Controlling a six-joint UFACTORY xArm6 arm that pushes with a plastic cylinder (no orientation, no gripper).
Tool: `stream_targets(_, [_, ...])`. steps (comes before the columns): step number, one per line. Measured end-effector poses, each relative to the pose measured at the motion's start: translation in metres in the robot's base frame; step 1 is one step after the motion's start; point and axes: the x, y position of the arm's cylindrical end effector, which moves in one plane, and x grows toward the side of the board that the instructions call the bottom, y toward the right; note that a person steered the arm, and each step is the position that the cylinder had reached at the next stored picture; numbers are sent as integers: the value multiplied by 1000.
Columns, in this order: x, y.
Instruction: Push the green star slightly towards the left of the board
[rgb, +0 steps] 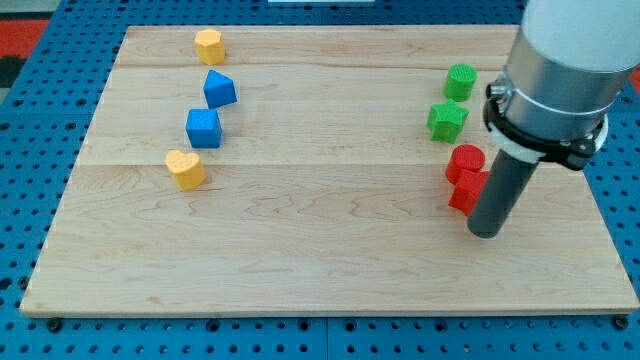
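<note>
One big wooden board holds my tip, a bare rod with nothing to pinch, just below the red blocks, and the small green star sits just above them.

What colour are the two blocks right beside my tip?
Red, touching left of my tip; camera view.

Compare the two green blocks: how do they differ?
The upper green block looks rounder, while the lower one, the green star, has points. The upper green block sits nearer the view's top and slightly further right; the green star sits just above the red blocks. My tip is closer to the green star. Both are green, similar in size and untouched.
</note>
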Motion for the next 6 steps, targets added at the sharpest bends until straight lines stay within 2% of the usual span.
stream_targets(4, [-191, -5])
stream_targets(5, [-188, 0])
stream_targets(6, [-178, 35])
